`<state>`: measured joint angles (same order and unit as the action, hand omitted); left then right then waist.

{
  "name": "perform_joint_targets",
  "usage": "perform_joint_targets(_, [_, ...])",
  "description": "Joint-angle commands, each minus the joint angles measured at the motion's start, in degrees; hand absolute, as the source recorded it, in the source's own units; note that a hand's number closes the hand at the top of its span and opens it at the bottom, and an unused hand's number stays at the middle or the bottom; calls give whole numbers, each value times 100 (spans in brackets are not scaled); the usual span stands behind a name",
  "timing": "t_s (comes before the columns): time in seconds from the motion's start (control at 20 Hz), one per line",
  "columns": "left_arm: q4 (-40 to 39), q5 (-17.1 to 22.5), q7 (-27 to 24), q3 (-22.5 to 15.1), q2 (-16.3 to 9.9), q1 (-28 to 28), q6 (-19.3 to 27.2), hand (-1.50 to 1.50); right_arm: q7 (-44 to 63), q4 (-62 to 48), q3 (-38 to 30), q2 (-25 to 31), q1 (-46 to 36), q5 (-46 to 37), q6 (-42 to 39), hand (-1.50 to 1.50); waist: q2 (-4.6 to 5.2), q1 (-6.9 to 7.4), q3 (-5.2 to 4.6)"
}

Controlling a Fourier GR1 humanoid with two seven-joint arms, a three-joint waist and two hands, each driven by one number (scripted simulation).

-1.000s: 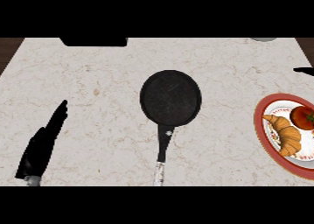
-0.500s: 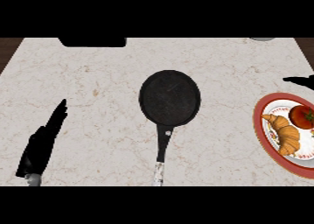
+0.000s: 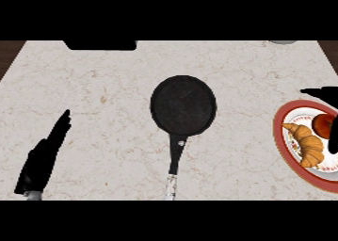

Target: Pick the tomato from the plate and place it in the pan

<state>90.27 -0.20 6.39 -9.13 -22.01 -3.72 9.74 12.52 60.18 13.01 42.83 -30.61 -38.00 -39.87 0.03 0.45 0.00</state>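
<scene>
The red tomato lies on a red-rimmed white plate at the counter's right edge, next to a croissant. My right hand hangs over the plate's far side, open, its fingers pointing left and its thumb running down the tomato's right side, hiding part of it. I see no finger curled round the tomato. The black pan sits mid-counter with nothing in it, handle toward me. My left hand rests open at the lower left, fingers straight.
A dark flat object lies at the counter's far edge, and a grey round item peeks in at the far right. Bare marble counter stretches between the pan and each hand.
My right hand has come in from the right edge and moved down and left over the plate, now covering part of the tomato. The left hand, pan and plate have stayed put.
</scene>
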Motion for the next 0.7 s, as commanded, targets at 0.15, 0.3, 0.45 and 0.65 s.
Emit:
perform_joint_targets(0.15, [-156,-131,-25,333,141,16,-274,0,-79,283,-322,-27,227,-398,-363,-150,-6,-33,-2])
perform_joint_targets(0.3, [411,-252,240,162,252,-70,-199,0,-721,-603,-165,34,339,-897,373,-150,4,8,3])
perform_joint_targets(0.45, [105,-285,338,454,245,177,-387,0,-471,-225,-372,-208,502,-965,218,-150,-4,-33,0])
perform_joint_targets(0.65, [244,-413,503,438,307,215,-531,0,-875,-1118,-420,-360,47,-1359,504,-150,7,5,2])
